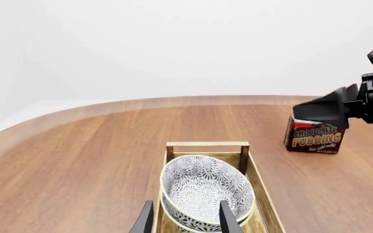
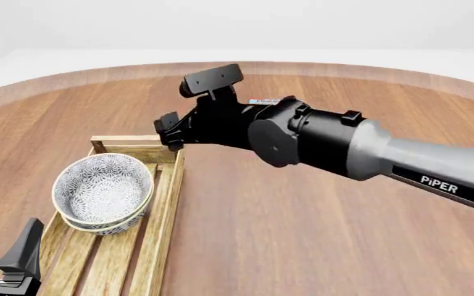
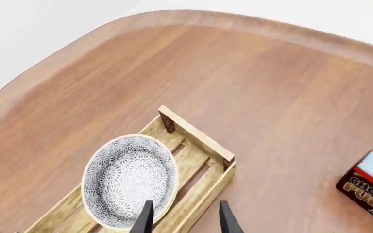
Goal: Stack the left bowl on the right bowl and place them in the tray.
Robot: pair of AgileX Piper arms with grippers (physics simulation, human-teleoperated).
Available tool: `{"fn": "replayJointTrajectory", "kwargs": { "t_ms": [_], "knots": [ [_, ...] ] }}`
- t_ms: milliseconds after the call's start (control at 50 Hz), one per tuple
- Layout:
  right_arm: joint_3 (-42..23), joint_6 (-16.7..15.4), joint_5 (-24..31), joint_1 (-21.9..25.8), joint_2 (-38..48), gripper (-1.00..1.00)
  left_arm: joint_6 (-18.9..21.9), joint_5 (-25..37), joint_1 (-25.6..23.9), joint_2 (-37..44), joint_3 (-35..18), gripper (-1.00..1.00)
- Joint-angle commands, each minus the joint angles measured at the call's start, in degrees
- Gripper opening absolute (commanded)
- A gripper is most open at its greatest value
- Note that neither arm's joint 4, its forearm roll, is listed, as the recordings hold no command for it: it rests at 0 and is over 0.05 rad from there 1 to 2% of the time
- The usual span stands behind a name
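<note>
Two bowls stacked in tray; both end effectors apart; pudding box partly hidden in front view.

A: Where are the bowls?

B: Nested, one inside the other. The top bowl is grey-white with a fine speckled pattern and a pale rim; the lower bowl peeks out under it. Both sit upright in the tray.

A: And the tray?

B: A long light-wood crate with a slatted bottom and darker corner posts, lying flat at about eight o'clock on the surface. The bowls are toward its far end.
</note>
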Motion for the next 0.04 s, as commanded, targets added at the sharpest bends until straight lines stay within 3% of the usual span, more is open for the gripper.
{"fn": "replayJointTrajectory", "kwargs": {
  "t_ms": [20,40],
  "knots": [
    [6.75,-1.81,-2.41,-0.77,-8.02,1.00,0.00,0.00,0.00,0.00,0.00,1.00],
    [7.07,-2.13,-2.50,-1.01,-8.36,1.00,0.00,0.00,0.00,0.00,0.00,1.00]
  ]
}}
